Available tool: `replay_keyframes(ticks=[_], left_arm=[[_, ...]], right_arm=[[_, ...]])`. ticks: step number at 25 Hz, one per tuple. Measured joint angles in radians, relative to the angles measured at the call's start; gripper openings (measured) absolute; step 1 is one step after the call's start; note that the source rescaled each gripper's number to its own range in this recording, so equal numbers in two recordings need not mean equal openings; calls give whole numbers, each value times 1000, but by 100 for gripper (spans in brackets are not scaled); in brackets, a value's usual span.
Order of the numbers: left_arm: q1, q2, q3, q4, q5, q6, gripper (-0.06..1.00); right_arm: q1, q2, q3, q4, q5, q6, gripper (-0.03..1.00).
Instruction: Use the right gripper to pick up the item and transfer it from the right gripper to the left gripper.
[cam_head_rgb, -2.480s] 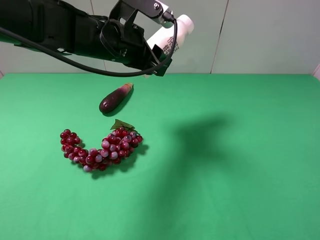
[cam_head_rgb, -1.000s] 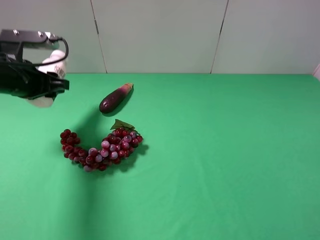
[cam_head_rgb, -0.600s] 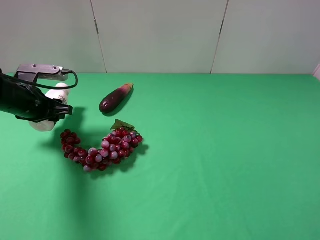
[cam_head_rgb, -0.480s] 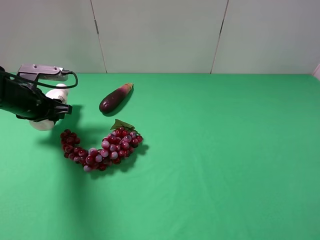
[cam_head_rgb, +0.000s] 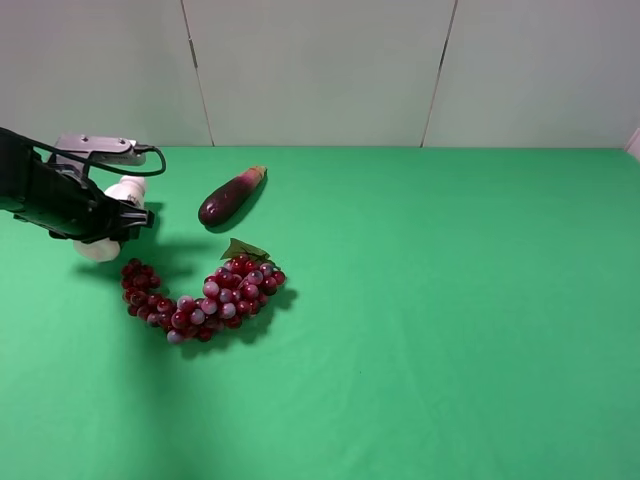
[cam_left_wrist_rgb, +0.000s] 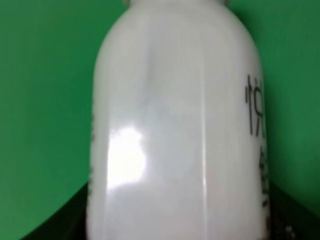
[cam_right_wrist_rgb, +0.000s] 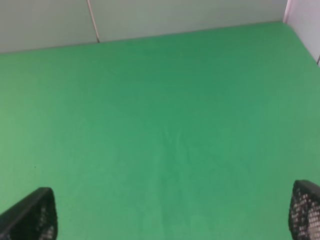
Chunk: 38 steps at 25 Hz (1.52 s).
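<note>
At far left, bottle (cam_head_rgb: 97, 248) tilted (cap rearward)

White bottle (cam_left_wrist_rgb: 175, 125) fills the view, black characters printed along one side. Green surface (cam_left_wrist_rgb: 45, 75) behind. Dark shapes flanking it: probably left gripper (cam_left_wrist_rgb: 177, 227).

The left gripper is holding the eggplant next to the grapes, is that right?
Not quite. The left gripper holds the bottle, not the eggplant, which lies apart, untouched. The left wrist view shows the bottle filling the grip, and the exterior high view agrees. It is next to the grapes, as you said.
</note>
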<state>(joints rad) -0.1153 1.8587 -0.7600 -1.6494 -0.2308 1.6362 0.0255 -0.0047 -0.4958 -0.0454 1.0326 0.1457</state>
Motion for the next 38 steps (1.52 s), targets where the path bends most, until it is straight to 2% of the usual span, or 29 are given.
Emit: replay_keyframes(ticks=[15,26,27,31,32,33,35,38], left_arm=[[36,3,-3,10,1,-1,0],[36,3,-3,32,53,-1,2],[36,3,-3,32,52,-1,10],[36,2,-6,34,37,-1,72],[36,2,-6,34,29,-1,83],[36,2,-6,34,23,-1,89],[36,2,-6,34,18,-1,95],[36,-10,-6,34,13,-1,99]], right_arm=[[0,0,0,1,0,0,100],[0,0,0,1,0,0,100],[0,0,0,1,0,0,100],[0,0,0,1,0,0,100],[0,0,0,1,0,0,100],[0,0,0,1,0,0,100],[0,0,0,1,0,0,100],[0,0,0,1,0,0,100]])
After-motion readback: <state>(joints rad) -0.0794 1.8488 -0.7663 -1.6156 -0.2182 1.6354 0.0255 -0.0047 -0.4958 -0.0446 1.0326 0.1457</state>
